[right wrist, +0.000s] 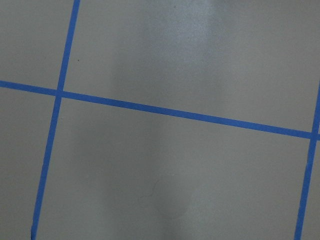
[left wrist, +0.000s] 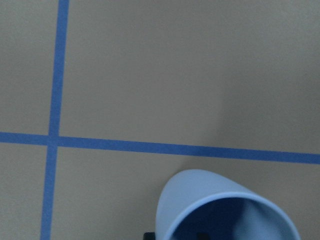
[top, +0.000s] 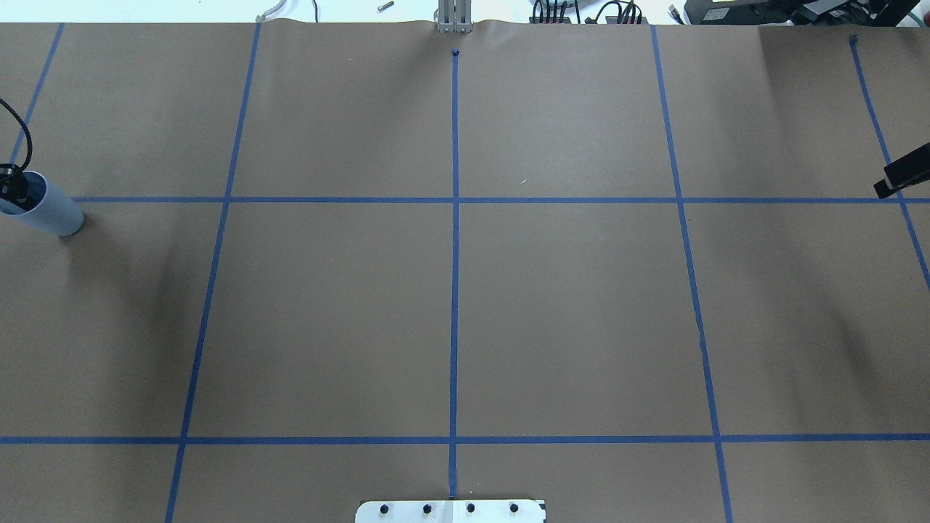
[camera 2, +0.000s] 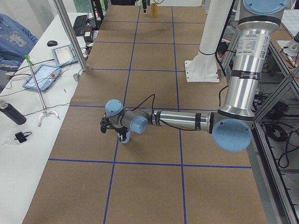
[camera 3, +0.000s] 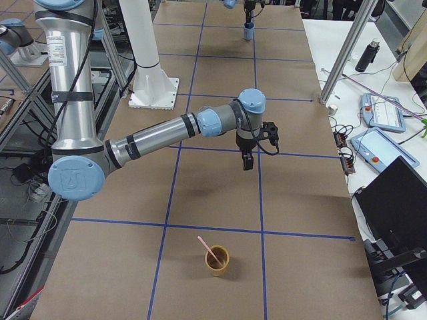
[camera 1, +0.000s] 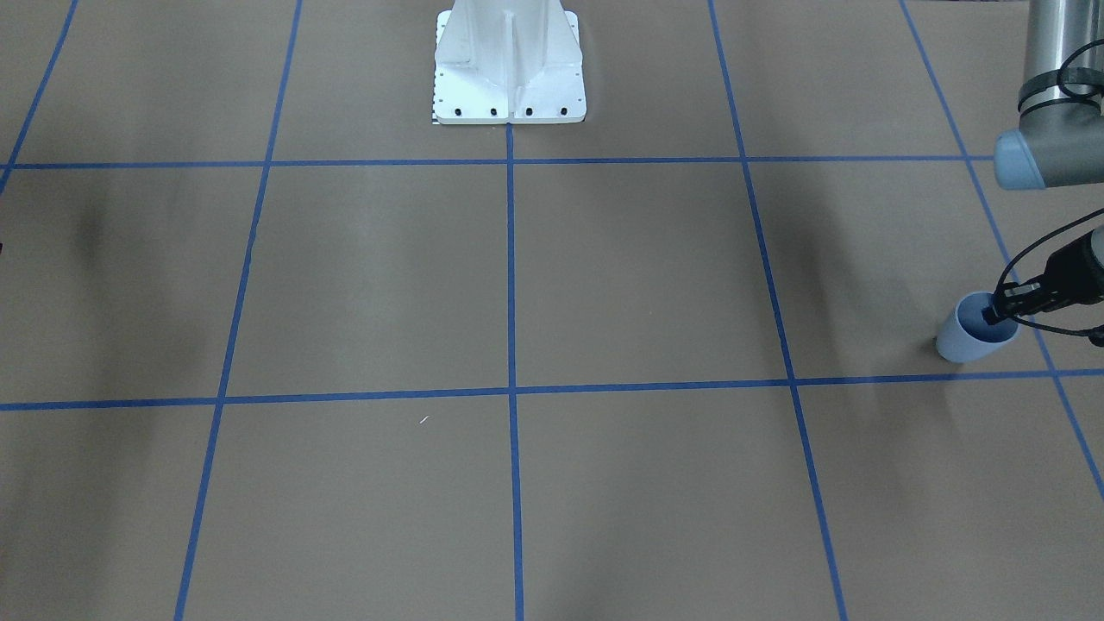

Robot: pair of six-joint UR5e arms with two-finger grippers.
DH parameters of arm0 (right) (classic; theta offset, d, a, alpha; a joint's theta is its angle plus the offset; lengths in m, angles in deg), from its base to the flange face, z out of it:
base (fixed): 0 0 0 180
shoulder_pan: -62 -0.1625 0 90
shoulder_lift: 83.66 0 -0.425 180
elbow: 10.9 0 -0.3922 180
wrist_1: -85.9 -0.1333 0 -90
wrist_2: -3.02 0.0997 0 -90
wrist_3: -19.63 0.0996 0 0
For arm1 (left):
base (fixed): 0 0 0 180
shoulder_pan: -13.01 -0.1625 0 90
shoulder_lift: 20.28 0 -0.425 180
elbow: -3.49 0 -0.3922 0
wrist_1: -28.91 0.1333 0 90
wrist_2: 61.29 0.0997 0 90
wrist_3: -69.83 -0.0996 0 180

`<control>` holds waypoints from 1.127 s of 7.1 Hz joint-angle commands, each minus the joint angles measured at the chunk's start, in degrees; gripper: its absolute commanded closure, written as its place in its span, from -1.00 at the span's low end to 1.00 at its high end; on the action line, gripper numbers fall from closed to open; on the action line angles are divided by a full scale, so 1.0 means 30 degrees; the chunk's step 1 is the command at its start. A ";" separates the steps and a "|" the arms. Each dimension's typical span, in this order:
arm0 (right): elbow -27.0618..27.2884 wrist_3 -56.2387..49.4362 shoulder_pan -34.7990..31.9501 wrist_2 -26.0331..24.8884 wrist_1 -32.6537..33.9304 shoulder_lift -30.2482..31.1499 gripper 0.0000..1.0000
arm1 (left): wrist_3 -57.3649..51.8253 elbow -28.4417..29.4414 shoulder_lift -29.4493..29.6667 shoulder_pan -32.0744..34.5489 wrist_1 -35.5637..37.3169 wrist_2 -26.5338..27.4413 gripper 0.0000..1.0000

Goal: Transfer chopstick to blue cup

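Nearest you, chopstick (camera 3: 209,249) leans in tan cup (camera 3: 217,262), nothing transferred yet; left tool (camera 1: 999,312) at blue cup (camera 1: 964,338) rim, right tool (camera 3: 247,160) aloft, both grips unreadable.

Front, overhead share blue cup (camera 1: 964,338), wrists close

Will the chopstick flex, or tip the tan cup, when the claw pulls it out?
Likely stiff: the chopstick looks straight, leaning on the rim. The tan cup looks small and light, so sideways pulls may tip it.
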 commanded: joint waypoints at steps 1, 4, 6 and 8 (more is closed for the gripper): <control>-0.0112 0.0038 0.0098 -0.0010 0.0000 0.0000 -1.00 | 0.0057 -0.1799 0.0289 0.0197 0.1532 -0.2397 1.00; -0.0141 0.0038 0.0098 -0.0010 0.0000 -0.0087 -1.00 | 0.6435 -0.5180 0.6892 -0.1949 0.8724 -0.2675 1.00; -0.0258 0.0067 0.0185 -0.0039 0.0000 -0.0176 -1.00 | 1.2362 -0.5181 1.0211 -0.6309 0.8667 0.1091 1.00; -0.0289 0.0272 0.0245 -0.0039 0.0000 -0.0147 -1.00 | 1.4699 -0.3494 1.3113 -0.9311 0.8725 0.4202 1.00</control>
